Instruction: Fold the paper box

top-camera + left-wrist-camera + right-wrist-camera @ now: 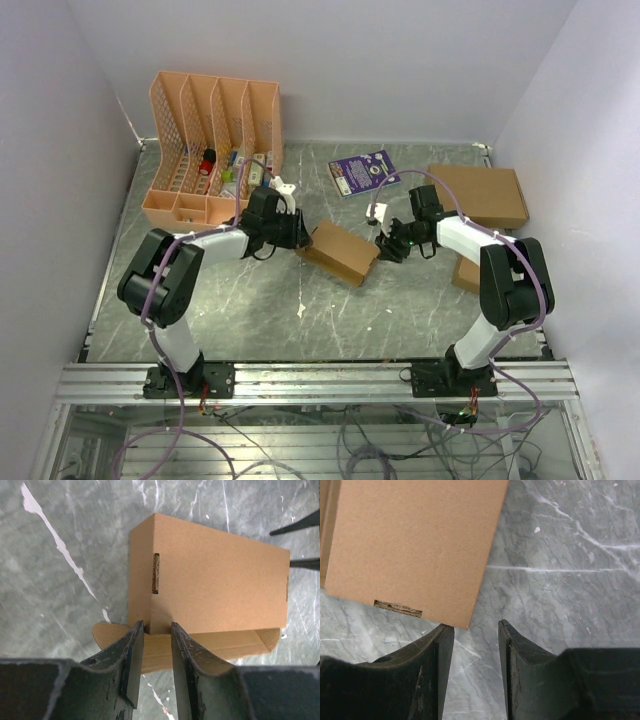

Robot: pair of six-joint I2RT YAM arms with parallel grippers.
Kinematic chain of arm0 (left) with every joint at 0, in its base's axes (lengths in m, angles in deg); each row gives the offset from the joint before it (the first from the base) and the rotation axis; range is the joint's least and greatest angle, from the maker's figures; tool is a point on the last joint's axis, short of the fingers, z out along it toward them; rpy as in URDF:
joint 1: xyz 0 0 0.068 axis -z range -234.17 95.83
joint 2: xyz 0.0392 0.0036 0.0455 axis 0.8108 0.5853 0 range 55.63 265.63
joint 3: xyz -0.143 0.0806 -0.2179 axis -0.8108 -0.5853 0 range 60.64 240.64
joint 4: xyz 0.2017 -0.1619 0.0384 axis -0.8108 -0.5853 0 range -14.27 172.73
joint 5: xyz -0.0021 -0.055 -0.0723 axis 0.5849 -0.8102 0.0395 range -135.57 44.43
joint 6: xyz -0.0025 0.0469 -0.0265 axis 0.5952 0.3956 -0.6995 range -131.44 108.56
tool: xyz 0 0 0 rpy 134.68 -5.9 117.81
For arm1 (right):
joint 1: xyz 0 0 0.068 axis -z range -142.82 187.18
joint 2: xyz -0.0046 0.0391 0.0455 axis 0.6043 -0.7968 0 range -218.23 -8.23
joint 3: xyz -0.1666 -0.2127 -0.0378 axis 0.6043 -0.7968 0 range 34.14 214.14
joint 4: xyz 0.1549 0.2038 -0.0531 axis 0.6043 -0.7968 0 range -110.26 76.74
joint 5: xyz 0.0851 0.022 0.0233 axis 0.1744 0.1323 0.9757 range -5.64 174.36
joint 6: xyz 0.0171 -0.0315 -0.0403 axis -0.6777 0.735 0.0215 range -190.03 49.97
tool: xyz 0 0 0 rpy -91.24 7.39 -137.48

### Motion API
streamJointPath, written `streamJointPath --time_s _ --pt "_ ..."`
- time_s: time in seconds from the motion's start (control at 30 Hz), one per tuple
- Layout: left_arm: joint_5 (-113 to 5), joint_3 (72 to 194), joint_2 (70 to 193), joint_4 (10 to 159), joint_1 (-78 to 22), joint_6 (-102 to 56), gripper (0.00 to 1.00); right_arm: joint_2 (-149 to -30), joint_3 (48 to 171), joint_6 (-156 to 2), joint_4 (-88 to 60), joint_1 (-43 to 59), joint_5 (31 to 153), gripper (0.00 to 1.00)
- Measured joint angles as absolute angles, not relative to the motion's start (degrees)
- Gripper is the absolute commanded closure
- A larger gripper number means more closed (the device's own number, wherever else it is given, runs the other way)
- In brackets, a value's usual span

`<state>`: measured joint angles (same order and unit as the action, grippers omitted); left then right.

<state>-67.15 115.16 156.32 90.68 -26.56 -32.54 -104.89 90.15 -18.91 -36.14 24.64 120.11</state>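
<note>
The paper box [340, 252] sits about in the middle of the marble-topped bench [250, 320], turned askew, with an arm at either end of it. The left gripper [157, 626] has its jaws set narrow, the tips up against the box's near lower edge, over a loose flap [235, 644] that stands up at an angle along the box's near side. I cannot tell whether they pinch any cardboard. A small slot [156, 573] shows on the box's corner crease. At the other end, the right gripper [476, 625] stands partly open with only bare marble between its jaws, one fingertip just beside the box's corner. A pink file rack [215, 120] fills the back left corner, a purple booklet [363, 172] lies near the back edge, a large cardboard box [480, 195] sits at the back right, and a second small carton [465, 275] shows near the right edge, partly behind the right arm.
</note>
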Motion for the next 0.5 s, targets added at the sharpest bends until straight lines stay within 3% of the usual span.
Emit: streamJointPath --time_s 0.5 --pt "-63.6 101.0 146.0 98.1 -18.1 -41.9 0.60 -103.9 89.7 -20.9 -32.3 24.7 111.6 0.57"
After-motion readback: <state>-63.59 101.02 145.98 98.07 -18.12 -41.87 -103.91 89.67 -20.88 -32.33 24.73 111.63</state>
